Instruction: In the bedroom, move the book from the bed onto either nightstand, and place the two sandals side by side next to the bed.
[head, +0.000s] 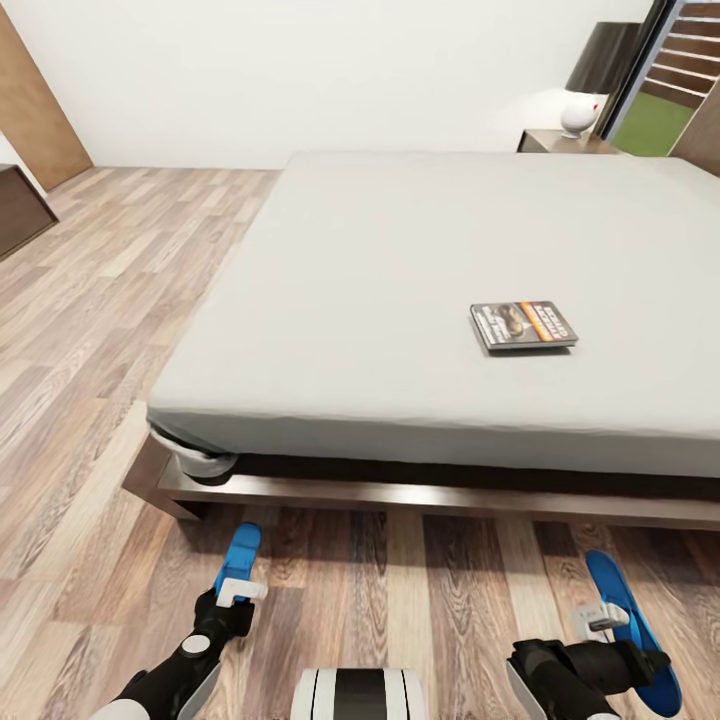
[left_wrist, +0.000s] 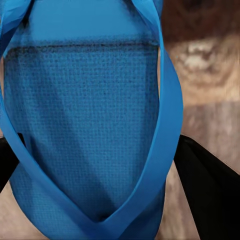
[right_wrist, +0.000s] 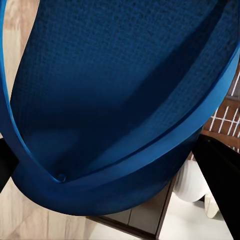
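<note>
The book (head: 523, 325), dark grey with an orange band, lies flat on the pale mattress of the bed (head: 400, 260), toward its right side. My left gripper (head: 240, 592) is shut on a blue sandal (head: 240, 552) over the floor just before the bed frame's near corner. The same sandal (left_wrist: 85, 125) shows close up between dark fingers (left_wrist: 210, 190). My right gripper (head: 603, 622) is shut on the other blue sandal (head: 628, 625), further right over the floor. Its sole (right_wrist: 115, 100) is seen close up. A nightstand (head: 552, 141) stands beyond the bed, at the far right.
A white-based lamp (head: 590, 85) with a dark shade stands on the nightstand. A dark low cabinet (head: 20, 210) sits at the far left by a light wooden door (head: 35, 100). Wood-plank floor (head: 100, 330) runs along the bed's left side and in front.
</note>
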